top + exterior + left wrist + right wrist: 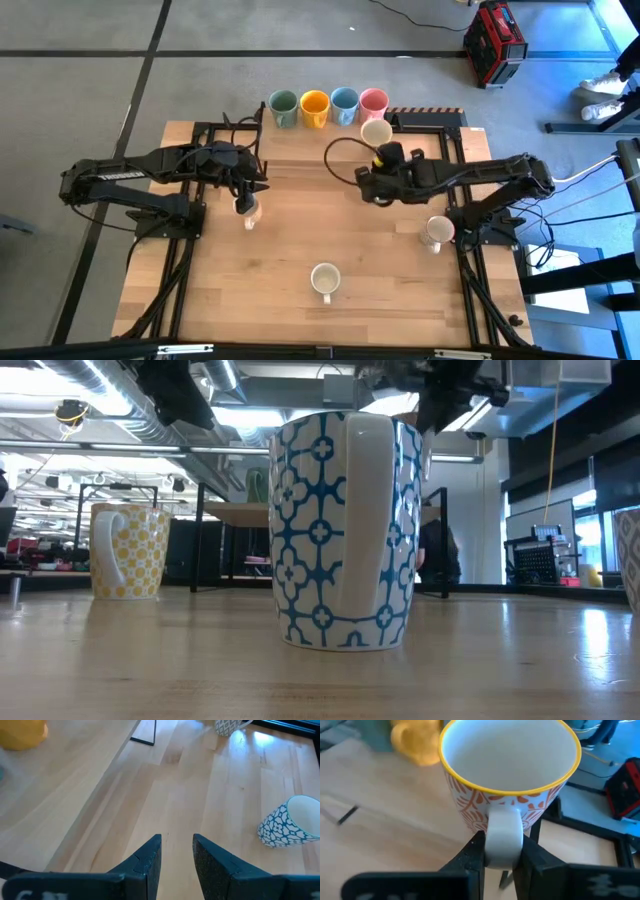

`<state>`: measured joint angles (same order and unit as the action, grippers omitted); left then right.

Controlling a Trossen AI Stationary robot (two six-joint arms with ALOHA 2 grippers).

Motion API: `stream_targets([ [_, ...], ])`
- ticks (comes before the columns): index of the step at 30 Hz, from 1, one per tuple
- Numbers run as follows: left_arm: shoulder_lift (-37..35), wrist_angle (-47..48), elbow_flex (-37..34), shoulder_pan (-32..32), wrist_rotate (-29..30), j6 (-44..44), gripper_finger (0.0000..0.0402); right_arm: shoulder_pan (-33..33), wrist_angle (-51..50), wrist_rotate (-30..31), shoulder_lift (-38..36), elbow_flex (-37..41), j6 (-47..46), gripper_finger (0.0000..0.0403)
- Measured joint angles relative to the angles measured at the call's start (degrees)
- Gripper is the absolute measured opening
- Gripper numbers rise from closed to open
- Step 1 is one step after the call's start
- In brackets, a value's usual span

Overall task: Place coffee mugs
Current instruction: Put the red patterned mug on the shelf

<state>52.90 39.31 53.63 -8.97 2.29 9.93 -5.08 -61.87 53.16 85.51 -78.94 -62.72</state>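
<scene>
Green (283, 106), orange (314, 106), blue (344, 103) and pink (373, 101) mugs stand in a row at the table's far edge. My right gripper (380, 148) is shut on a cream mug with an orange pattern and a yellow rim (510, 775), just near of the pink mug. My left gripper (177, 842) is open and empty, hovering beside a yellow-dotted cream mug (125, 550) that stands on its base at the table's left middle (247, 212). A blue-patterned cream mug (345, 530) stands near the front edge (325, 280). My right gripper pinches the mug's white side handle (502, 827) between its two fingers. The fingers point toward the table's far edge, slanting down, and the handle faces them. The mug is upright with its mouth up; its base is well clear of the table.
A fourth cream mug (437, 232) stands at the table's right, by my right arm's base. Black frame rails (440, 125) run along the far edge and both sides. Bare wood lies in the table's middle (320, 220). A red case (494, 42) sits on the floor beyond.
</scene>
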Motion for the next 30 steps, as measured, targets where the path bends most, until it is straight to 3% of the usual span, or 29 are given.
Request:
stream_targets([
  [11, -0.02, -0.07, 0.0, 0.02, 0.02, 0.73, 0.0105, 4.92, 0.95, -4.38, 3.77, -0.02, -0.04, 0.0047],
  [30, -0.02, -0.42, 0.0, 0.02, 0.16, 1.7, 0.0105, 7.15, 1.18, -3.53, 5.77, -0.02, -3.48, 0.0047],
])
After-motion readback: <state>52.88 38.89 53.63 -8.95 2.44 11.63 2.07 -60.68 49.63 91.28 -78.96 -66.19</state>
